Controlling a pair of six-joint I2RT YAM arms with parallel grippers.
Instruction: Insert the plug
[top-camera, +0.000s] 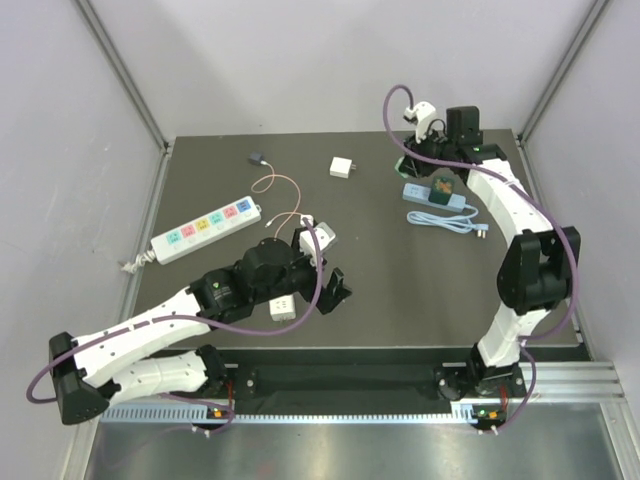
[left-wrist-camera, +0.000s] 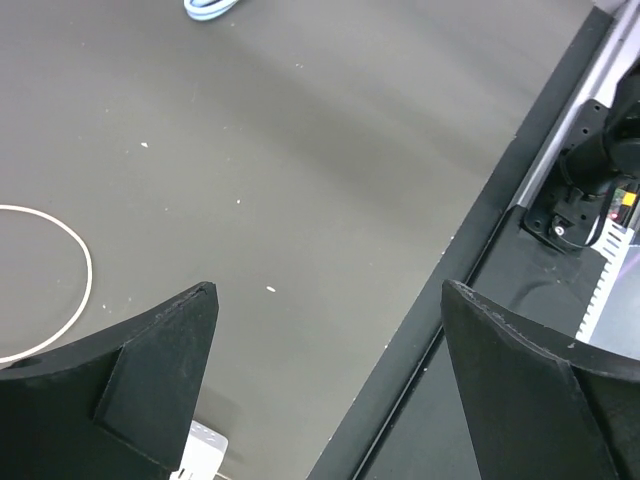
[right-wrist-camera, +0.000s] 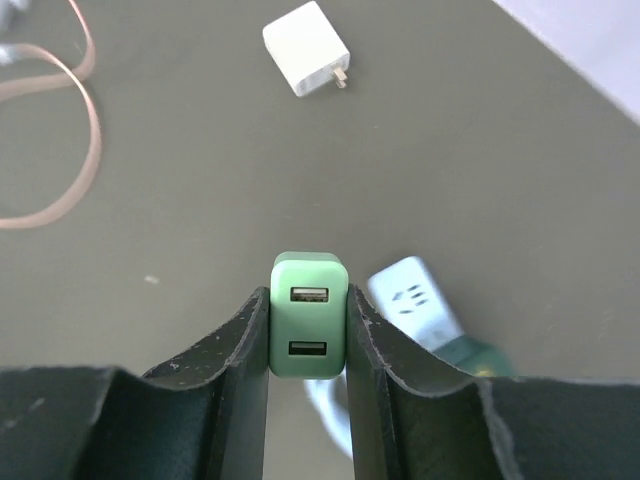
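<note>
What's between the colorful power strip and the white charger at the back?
A thin pink cable loops between power strip and white charger, shown in top view.

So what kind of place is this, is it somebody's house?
Probably a robot lab booth, not a house. The left arm and right arm are bolted to a dark table, plain walls box it in, and a power strip and white charger lie out for practice.

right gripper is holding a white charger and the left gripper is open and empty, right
No: the charger in the right gripper is green, not white, as the right wrist view shows. The left gripper is open and empty.
</note>
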